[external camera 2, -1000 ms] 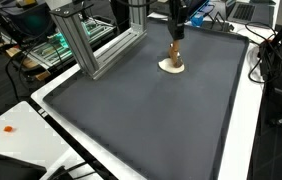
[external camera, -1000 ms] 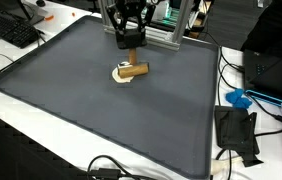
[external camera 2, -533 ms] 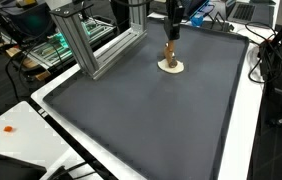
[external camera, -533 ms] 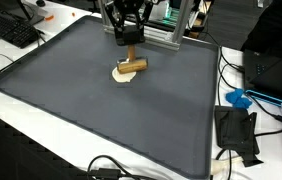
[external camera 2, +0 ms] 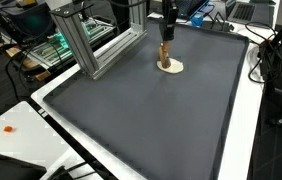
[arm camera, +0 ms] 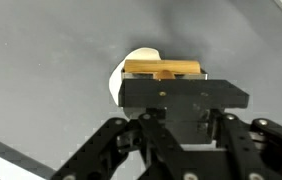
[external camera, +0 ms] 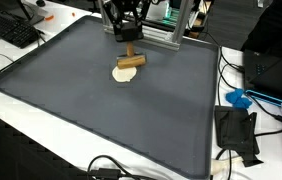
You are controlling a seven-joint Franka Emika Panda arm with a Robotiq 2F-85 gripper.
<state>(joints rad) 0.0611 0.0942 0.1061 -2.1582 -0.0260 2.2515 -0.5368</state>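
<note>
My gripper (external camera: 129, 47) is shut on the handle of a wooden tool (external camera: 130, 60) with a cylindrical head and holds it a little above the dark grey mat (external camera: 81, 100). In an exterior view the tool (external camera 2: 165, 52) hangs upright under the gripper (external camera 2: 167, 30). A small cream disc (external camera: 124, 74) lies on the mat right under it, also seen in an exterior view (external camera 2: 171, 67). In the wrist view the wooden head (arm camera: 162, 69) shows past the gripper body, over the cream disc (arm camera: 131, 68); the fingertips are hidden.
An aluminium frame (external camera 2: 93, 40) stands at the mat's edge near the gripper. A keyboard (external camera: 11, 28) lies off one corner. A black box (external camera: 236, 130), a blue object (external camera: 239, 98) and cables lie beside the mat.
The gripper has moved the wooden tool across the cream disc to its edge. The disc stays in place on the mat.
</note>
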